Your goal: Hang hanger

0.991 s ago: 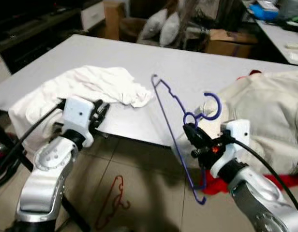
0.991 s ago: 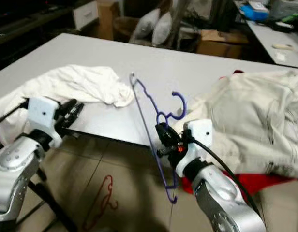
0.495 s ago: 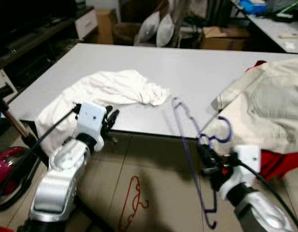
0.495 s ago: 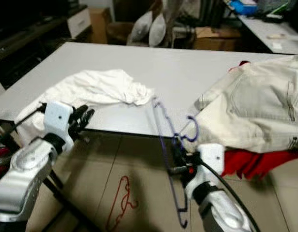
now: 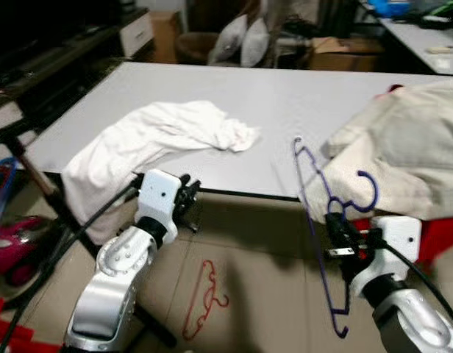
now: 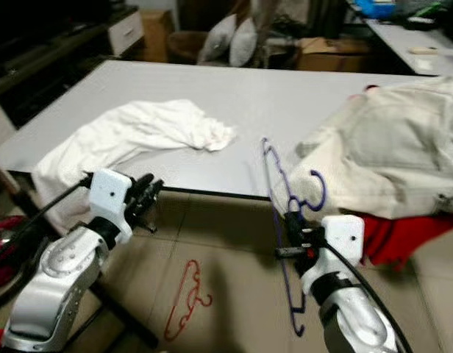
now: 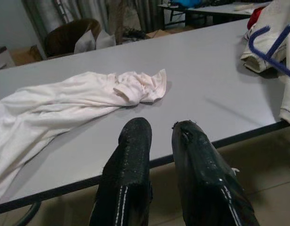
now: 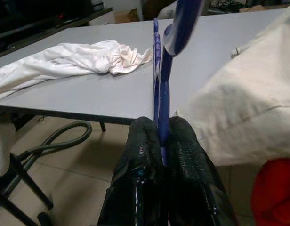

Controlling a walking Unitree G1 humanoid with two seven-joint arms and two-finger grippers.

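The right hand (image 6: 291, 243) is clamped on the blue hanger (image 6: 279, 220), gripping it just below the hook and holding it upright off the front edge of the worktop (image 6: 234, 95). The left hand (image 6: 149, 193), fingers nearly closed and holding nothing, sits below that same front edge. A red hanger (image 6: 184, 298) lies on the floor in front of the worktop. On the worktop rest a white shirt (image 6: 138, 132) and a beige garment (image 6: 388, 147).

Compared with a second ago, the worktop appears farther from the camera: the robot has likely backed off, carrying the blue hanger clear. Hanging is not yet done.
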